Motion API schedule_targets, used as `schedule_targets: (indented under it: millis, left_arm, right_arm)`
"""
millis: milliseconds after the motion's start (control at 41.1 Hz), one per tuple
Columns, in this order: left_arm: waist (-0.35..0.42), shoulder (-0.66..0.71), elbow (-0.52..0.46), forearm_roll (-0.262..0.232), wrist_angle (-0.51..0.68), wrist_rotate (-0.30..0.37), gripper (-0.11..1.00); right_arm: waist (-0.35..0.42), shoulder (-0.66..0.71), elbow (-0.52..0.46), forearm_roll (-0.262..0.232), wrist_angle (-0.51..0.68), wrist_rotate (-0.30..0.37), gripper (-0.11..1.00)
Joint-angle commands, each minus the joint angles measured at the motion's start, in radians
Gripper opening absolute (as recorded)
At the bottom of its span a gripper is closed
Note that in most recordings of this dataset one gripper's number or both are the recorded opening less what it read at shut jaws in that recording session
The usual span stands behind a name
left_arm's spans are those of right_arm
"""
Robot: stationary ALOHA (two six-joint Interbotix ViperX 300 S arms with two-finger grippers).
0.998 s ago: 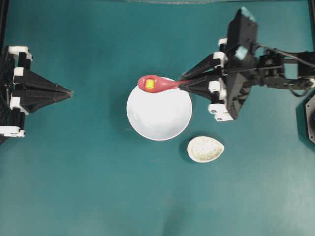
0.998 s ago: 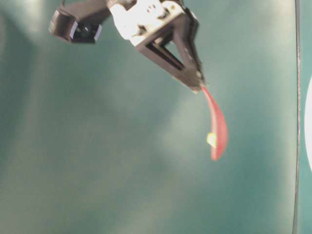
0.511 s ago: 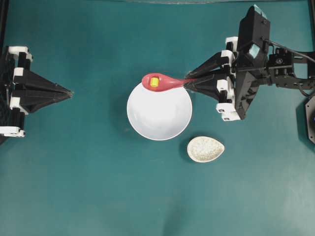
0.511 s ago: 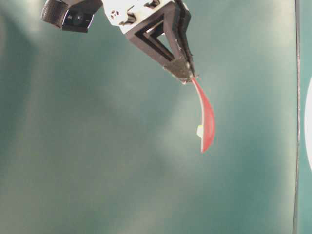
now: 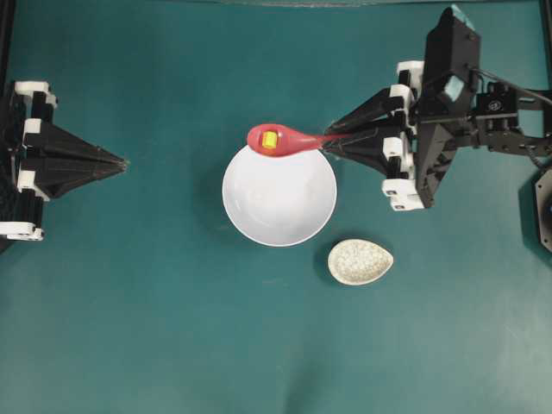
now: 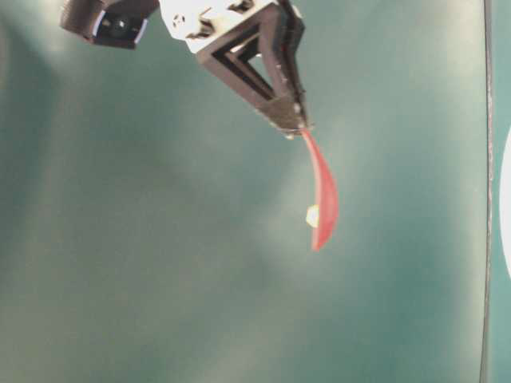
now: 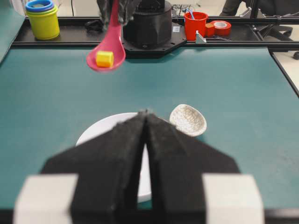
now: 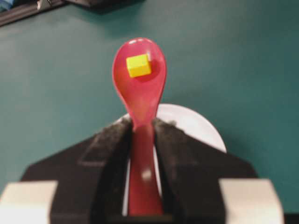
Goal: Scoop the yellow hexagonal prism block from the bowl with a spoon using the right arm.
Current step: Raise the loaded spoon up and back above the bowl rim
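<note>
- Overhead view looks straight down from far up; bowl (image 5: pixel 279 197) central, arms at 9 and 3 o'clock
- Table-level view sits close, turned sideways
- Left wrist view faces the opposite arm's base at 12 o'clock
- Right wrist view looks closely along the spoon (image 8: pixel 139 84); both wrist views share the bowl

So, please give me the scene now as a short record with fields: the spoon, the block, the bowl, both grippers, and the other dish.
spoon: red, held level by its handle, scoop over the bowl's far rim
block: yellow, lying in the spoon's scoop
bowl: white, nothing seen inside
right gripper: shut on the spoon
left gripper: shut, holding nothing, away from the bowl
speckled dish: on the table beside the bowl, apart from it
</note>
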Motion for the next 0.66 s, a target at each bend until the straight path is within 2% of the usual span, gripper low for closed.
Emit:
schedule_targets:
  millis: [0,633]
  left_arm:
    - [0.002,0.005,-0.017,0.003,-0.003,0.002,0.0]
    - [0.002,0.003,-0.017,0.008,-0.002,0.003,0.0]
  right_arm:
    - [0.003,-0.026,-0.008,-0.002,-0.031,0.0,0.22]
    - [0.003,-0.04,0.0,-0.002,-0.058,0.003,0.22]
